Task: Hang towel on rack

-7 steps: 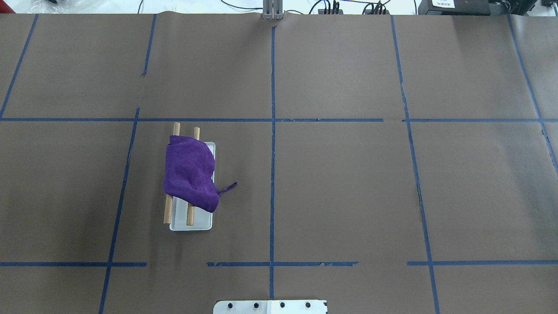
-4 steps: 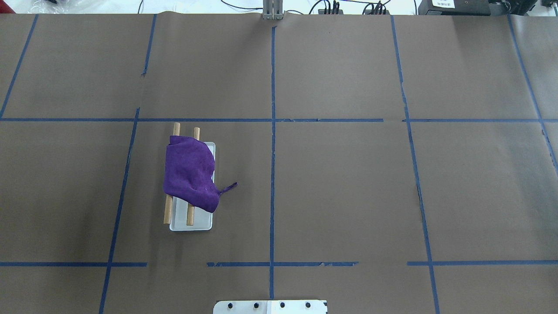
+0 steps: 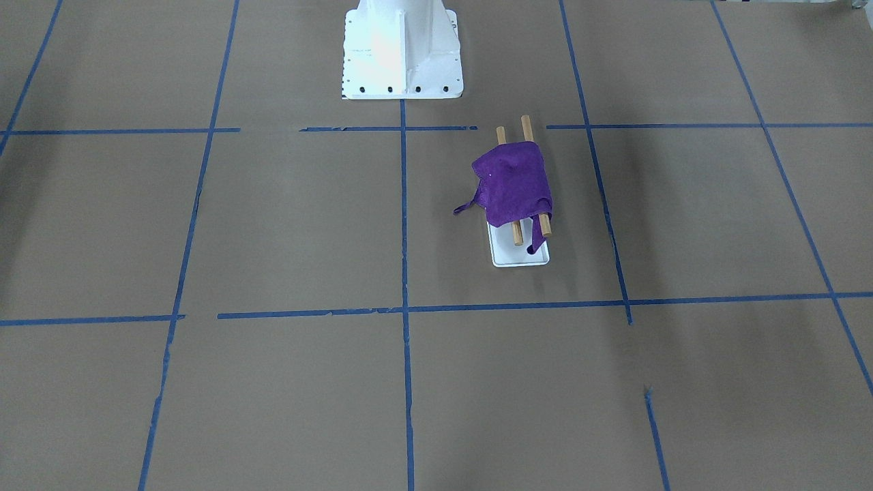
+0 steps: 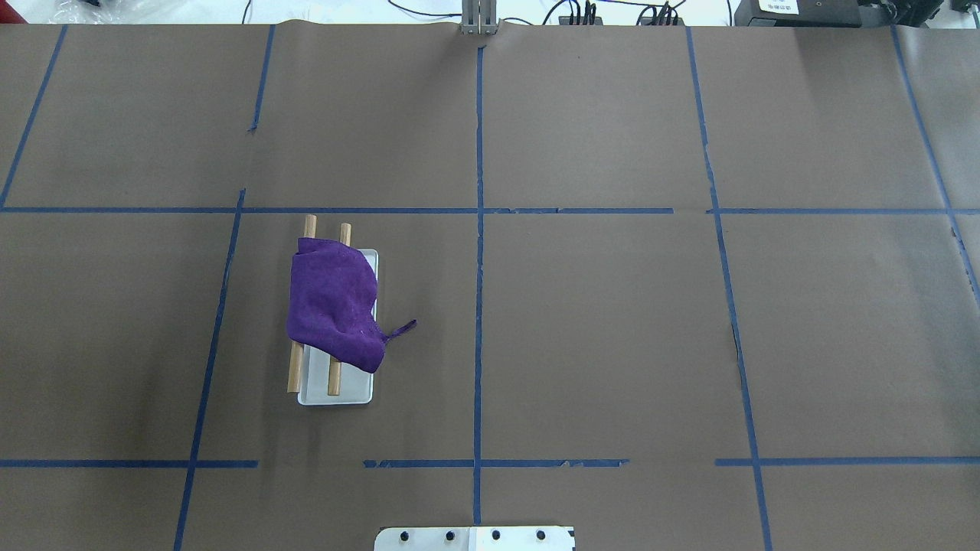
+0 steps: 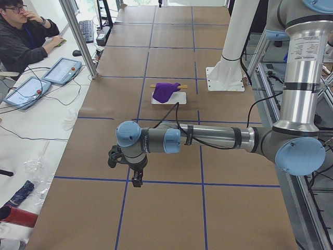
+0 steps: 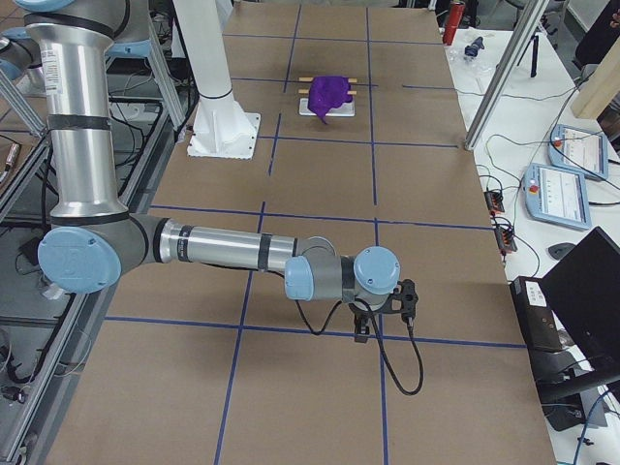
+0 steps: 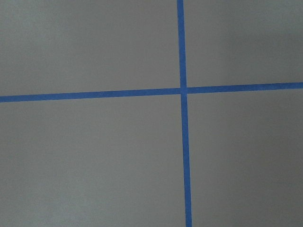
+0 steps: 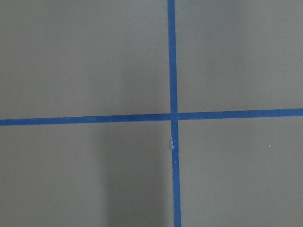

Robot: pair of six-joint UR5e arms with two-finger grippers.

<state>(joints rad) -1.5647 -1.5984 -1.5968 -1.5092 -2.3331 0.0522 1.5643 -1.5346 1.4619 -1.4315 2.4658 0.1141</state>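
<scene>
Exterior left catches the left gripper (image 5: 136, 178) hanging over the table (image 5: 171, 208) by a tape line (image 5: 166, 183), too small to tell whether its fingers are spread or pressed together. Exterior right leaves the right gripper (image 6: 361, 329) in the same doubt. Both wrist views hold only table and tape. Far beyond either gripper, the towel (image 4: 333, 310) drapes over the rack (image 4: 334, 379), its loop tag (image 4: 402, 329) trailing off the side, unchanged from a second ago.
</scene>
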